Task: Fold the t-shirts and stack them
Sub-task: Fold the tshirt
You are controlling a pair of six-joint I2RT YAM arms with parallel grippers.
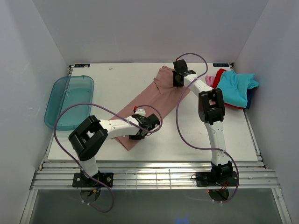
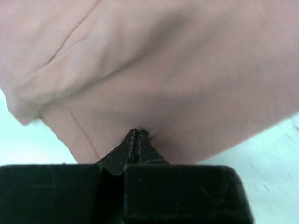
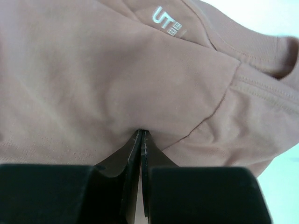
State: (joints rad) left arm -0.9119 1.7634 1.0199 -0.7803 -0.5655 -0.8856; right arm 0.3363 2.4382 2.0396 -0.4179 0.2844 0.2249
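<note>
**A:** Item one, the main garment. Where is it lying?

**B:** The pink tee (image 1: 156, 95) is lying on the table (image 1: 112, 84) as a long narrow band. It is running diagonally from the far middle towards the near left-centre. In the right wrist view a white "UT" mark (image 3: 168, 22) is showing near the collar seam.

**A:** Item two, the left gripper?

**B:** The left gripper (image 2: 136, 133) is sitting at the near end of the band. Its jaws are pressing together, and a pucker of pink tee is gathering at their tips.

**A:** Item three, the right gripper?

**B:** The right gripper (image 3: 141, 133) is working at the far end, by the collar. Its jaws are likewise closing tight on a pinch of the same cloth.

**A:** Item four, the other garments?

**B:** A pile is resting at the far right corner, well apart from the pink tee. A turquoise tee (image 1: 236, 86) is lying on top. A red tee (image 1: 218, 74) is peeking out at its left and a dark blue tee (image 1: 251, 98) at its right.

**A:** Item five, sundries?

**B:** A teal tray (image 1: 58, 109) is sitting at the table's left edge, overhanging it slightly.
</note>
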